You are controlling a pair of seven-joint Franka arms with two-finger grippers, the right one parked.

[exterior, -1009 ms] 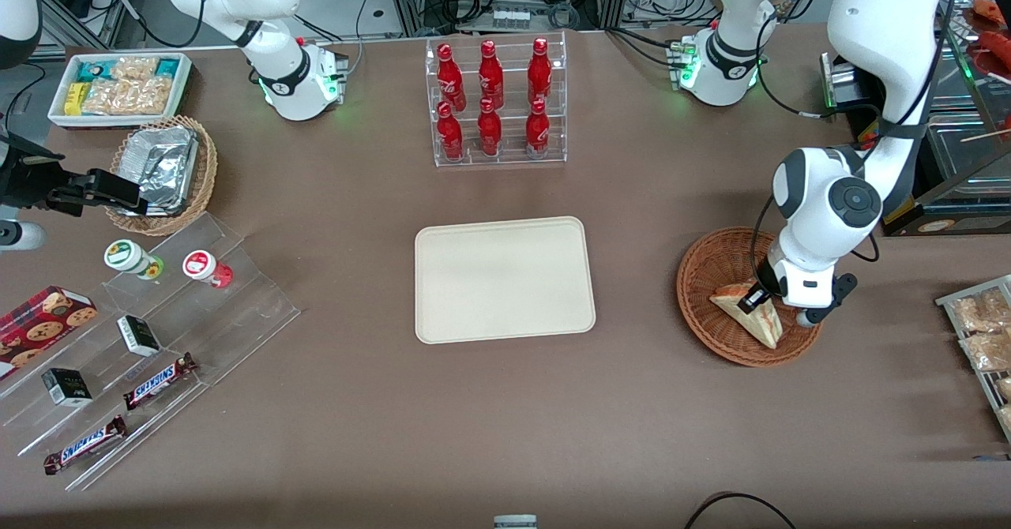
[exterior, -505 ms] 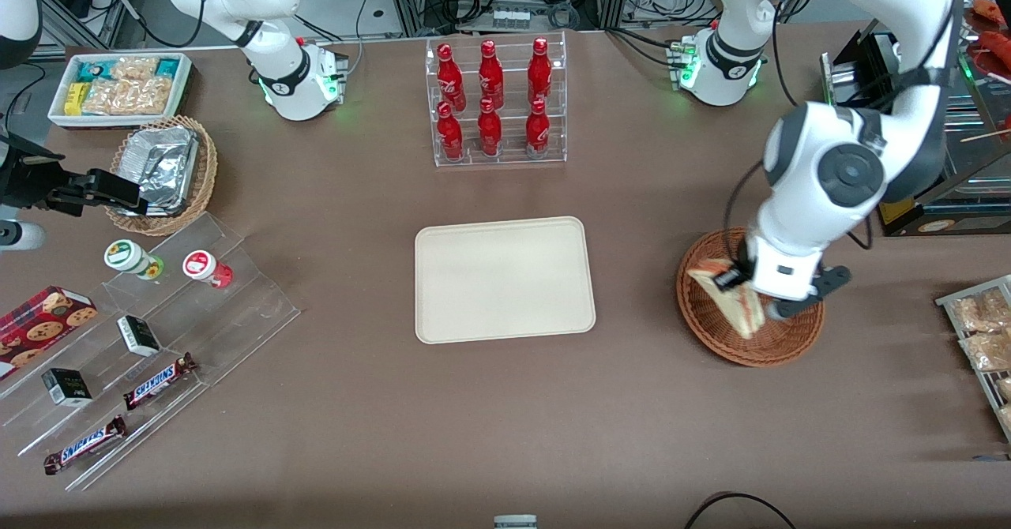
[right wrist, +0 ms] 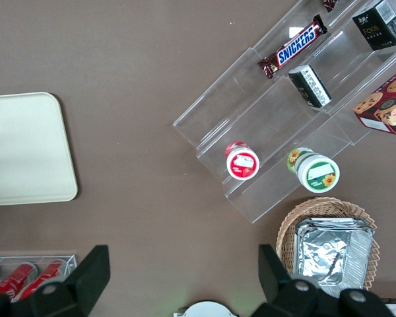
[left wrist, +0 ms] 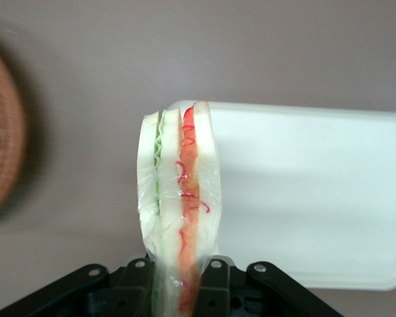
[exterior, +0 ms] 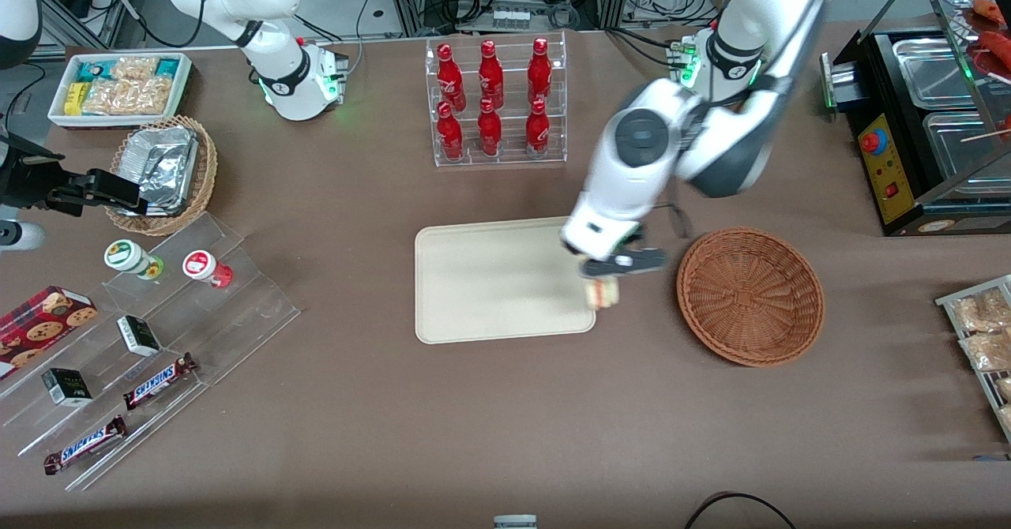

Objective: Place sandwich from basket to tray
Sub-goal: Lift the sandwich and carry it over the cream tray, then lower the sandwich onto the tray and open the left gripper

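While gripper [exterior: 603, 278] clamps it, sandwich [left wrist: 179, 198] hangs point-down, upright.

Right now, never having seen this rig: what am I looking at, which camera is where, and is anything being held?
Two white robot arms are bolted to a brown table; only one works. The wide picture looks down at them from the front. The close-up is from a camera on the working arm's wrist. The third is from the parked arm's wrist.

The working arm's tool is shut on a sandwich, a white-bread wedge with red and green filling, held on edge above the rim of the tray at the tray's end nearest the basket. The round brown basket has nothing in it now.

Also on the table: a rack of red bottles, a foil-lined basket, a bin of snacks, and clear steps with candy bars and small cups.
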